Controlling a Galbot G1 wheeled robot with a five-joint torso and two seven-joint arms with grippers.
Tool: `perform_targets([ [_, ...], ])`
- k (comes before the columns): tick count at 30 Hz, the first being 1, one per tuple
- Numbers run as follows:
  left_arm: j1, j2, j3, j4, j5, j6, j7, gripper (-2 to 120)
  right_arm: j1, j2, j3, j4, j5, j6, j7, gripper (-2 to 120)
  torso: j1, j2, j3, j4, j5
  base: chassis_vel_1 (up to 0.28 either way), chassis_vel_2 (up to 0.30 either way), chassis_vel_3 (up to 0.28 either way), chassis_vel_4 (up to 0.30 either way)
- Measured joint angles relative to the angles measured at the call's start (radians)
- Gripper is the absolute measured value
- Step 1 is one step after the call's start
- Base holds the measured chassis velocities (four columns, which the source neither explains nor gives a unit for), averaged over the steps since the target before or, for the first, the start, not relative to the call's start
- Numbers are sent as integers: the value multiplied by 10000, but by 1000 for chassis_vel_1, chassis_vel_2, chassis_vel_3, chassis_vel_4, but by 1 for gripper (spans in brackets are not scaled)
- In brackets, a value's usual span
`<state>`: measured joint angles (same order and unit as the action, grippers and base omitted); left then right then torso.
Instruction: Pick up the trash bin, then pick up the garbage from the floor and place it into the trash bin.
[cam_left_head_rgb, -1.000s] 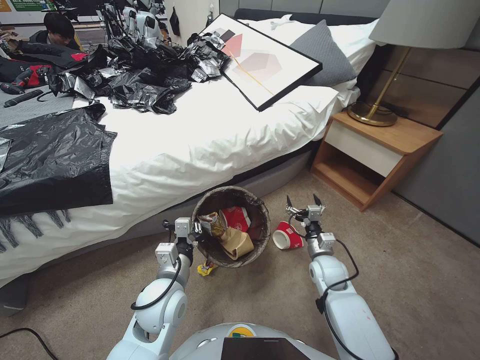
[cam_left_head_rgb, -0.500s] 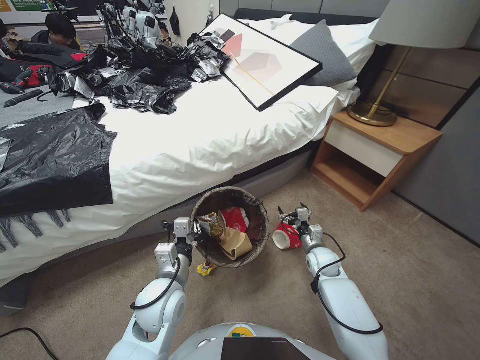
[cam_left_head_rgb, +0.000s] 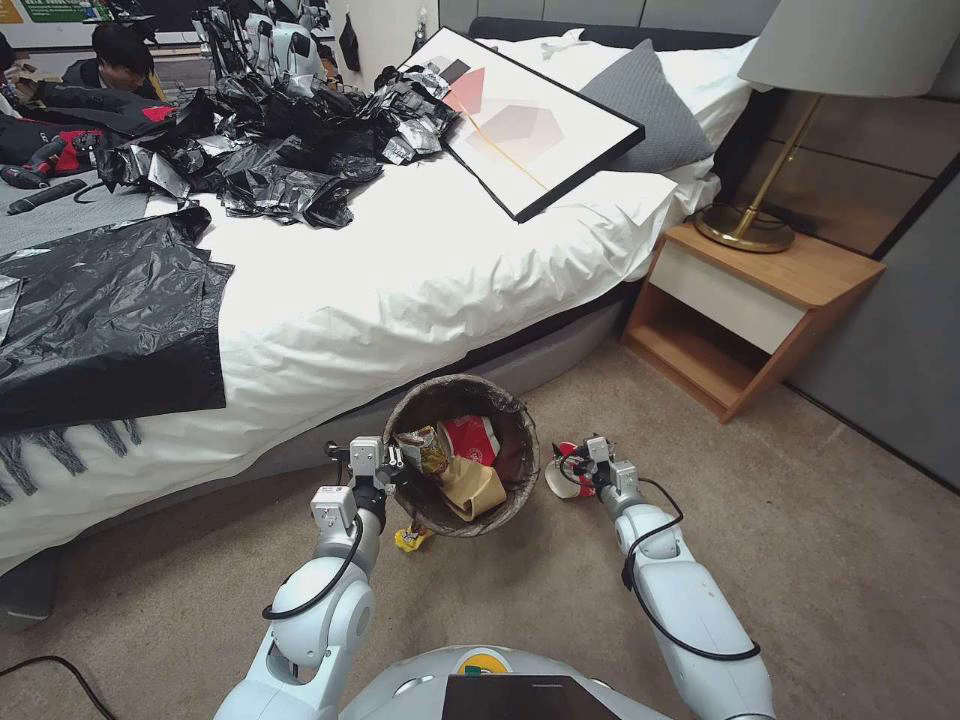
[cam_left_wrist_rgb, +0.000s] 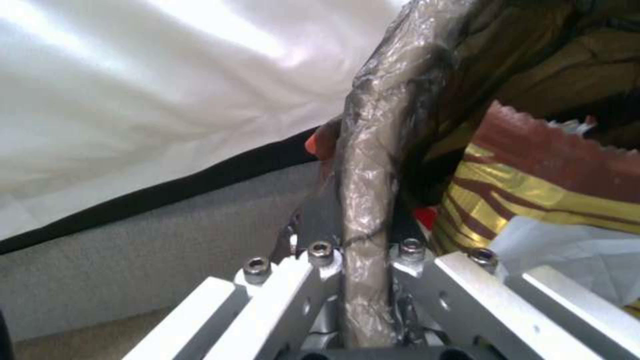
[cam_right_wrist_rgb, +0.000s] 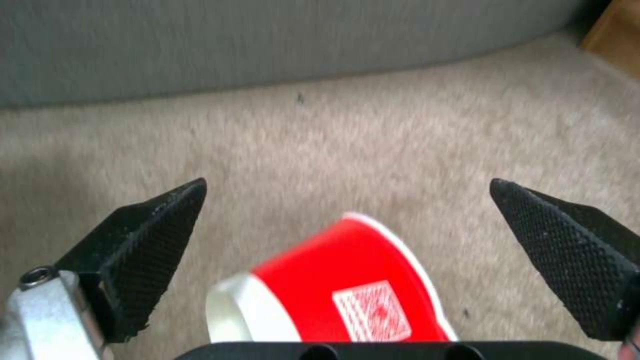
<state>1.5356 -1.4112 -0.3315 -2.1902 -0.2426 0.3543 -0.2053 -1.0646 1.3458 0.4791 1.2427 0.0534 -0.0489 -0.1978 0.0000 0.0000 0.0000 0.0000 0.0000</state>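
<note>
One red cup (cam_right_wrist_rgb: 353, 280) lies between the right tool's (cam_right_wrist_rgb: 347, 245) spread fingers; left tool (cam_left_wrist_rgb: 363, 260) clamps the trash bin (cam_left_head_rgb: 510, 500).

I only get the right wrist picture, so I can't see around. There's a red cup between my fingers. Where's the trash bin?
Observer: In the head view the trash bin is just to the robot's left of the red cup, in front of the bed.
Operator: Is something holding it?
Observer: Yes, the left gripper is shut on its bag-lined rim.
Operator: Is there more rubbish on the floor?
Observer: A yellow wrapper lies on the carpet close by the bin, on the robot's side of it.
</note>
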Motion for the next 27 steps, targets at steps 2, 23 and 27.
perform_targets([
  [2,1,-3,2,0,2,0,0,0,39,0,0,-125,-84,-121,-67,100,0,0,0,1,0,0,0,0,0],
  [23,12,0,32,26,27,-3,-8,0,413,-78,-85,-1201,-509,-103,-165,100,0,1,0,2,0,0,0,0,0],
  [27,14,4,28,23,29,-3,-9,0,376,-60,-98,-1197,-645,-130,-231,100,0,1,0,3,-1,0,0,0,0],
])
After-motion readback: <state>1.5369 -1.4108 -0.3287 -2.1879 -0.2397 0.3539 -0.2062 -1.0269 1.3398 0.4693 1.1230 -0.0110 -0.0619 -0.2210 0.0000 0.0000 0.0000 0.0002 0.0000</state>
